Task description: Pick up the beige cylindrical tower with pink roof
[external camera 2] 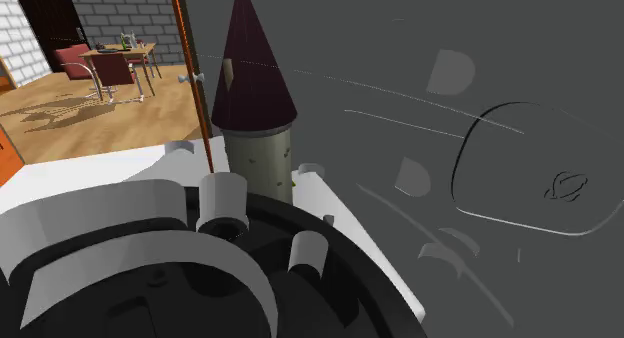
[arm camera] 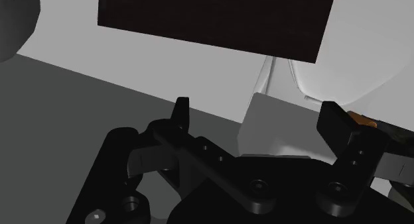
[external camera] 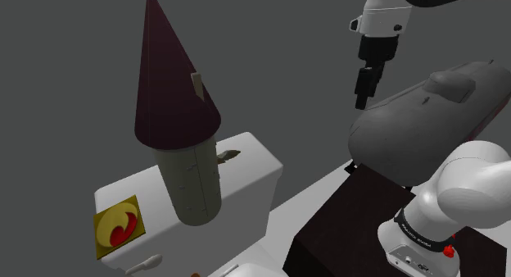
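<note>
Beige and round, the tower (external camera: pixel 176 120) with its dark maroon cone roof stands on a white tank (external camera: pixel 255 162). It is well apart from the gripper (external camera: pixel 363 99) and lower than it, toward the shoulder view's left. The black fingers (arm camera: pixel 180 113) are spread wide, with nothing between them. The gripper hangs just above a grey rounded shape (external camera: pixel 426 120). A yellow and red sticker (external camera: pixel 119 224) lies on the tank, beyond the tower.

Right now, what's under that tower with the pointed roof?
The tower stands on a white tank, near a yellow-red card. Its base hides the spot directly beneath.
</note>
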Robot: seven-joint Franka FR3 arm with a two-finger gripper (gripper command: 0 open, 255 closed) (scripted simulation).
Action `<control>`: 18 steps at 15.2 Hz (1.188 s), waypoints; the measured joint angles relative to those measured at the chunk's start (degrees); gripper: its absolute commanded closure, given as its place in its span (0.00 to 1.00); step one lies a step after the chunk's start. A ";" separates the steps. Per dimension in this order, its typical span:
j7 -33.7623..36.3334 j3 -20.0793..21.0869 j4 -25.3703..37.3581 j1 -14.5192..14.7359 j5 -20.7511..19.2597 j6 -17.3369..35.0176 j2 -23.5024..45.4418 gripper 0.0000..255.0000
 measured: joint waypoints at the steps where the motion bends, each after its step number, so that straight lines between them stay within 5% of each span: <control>1: 0.00 0.00 0.00 0.00 0.00 0.00 0.00 0.00; 9: 13.78 10.75 2.50 0.54 3.70 8.86 -1.41 0.00; 18: 32.34 26.55 9.70 -2.82 2.12 19.27 0.85 0.00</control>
